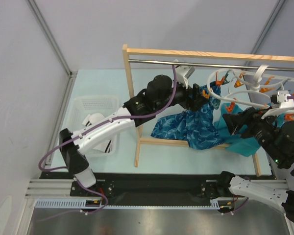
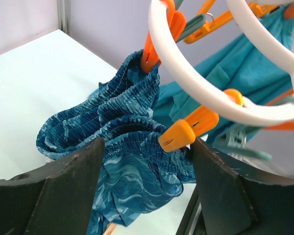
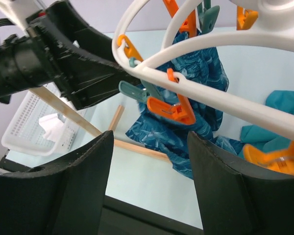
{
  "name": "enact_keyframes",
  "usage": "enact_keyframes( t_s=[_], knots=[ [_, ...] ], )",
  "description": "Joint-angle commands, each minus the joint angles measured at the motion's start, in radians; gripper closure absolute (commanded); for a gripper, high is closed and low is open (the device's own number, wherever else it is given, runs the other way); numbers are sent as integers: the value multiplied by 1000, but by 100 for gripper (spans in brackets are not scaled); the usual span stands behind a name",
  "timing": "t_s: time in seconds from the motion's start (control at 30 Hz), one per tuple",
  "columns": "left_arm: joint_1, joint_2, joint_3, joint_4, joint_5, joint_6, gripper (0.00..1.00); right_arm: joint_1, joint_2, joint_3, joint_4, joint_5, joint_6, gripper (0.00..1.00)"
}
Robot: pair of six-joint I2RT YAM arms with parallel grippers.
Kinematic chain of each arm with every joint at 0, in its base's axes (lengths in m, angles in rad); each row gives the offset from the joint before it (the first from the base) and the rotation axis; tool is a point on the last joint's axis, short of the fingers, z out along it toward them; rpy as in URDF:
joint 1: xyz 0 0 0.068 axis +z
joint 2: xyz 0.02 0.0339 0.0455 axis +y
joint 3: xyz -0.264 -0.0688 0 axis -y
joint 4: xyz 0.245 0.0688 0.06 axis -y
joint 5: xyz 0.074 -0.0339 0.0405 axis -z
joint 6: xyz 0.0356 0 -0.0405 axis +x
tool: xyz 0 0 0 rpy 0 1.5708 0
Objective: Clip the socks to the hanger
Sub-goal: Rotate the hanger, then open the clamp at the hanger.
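The white oval hanger with orange clips hangs from the metal rail at the upper right. It also shows in the left wrist view and the right wrist view. White sock fabric lies in the basket at the left, partly hidden by my left arm, and is small in the right wrist view. My left gripper is open at the hanger's left rim. An orange clip and the blue patterned cloth lie between its fingers. My right gripper is open and empty below the hanger.
A wooden-framed rack with a metal rail holds the hanger. The blue cloth hangs from a clip onto the rack's lower bar, with a teal garment beside it. The white basket stands left of the rack.
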Motion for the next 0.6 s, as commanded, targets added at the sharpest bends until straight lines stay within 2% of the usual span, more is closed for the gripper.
enact_keyframes(
  t_s=[0.0,0.13,0.33,0.43,0.47,0.57],
  knots=[
    [7,-122,-47,29,22,31,22,5,29,-2,46,43,-19,33],
    [7,-192,-111,45,64,0,17,5,30,-10,59,59,-16,34],
    [6,-316,-245,133,188,-88,19,4,41,-13,68,56,-20,35],
    [3,-366,-373,312,299,-182,31,5,40,-15,74,46,-19,36],
    [-1,-387,-404,358,333,-208,41,4,41,-13,74,43,-19,36],
    [-65,-395,-484,502,352,-239,48,5,44,-12,74,31,-16,38]
  ],
)
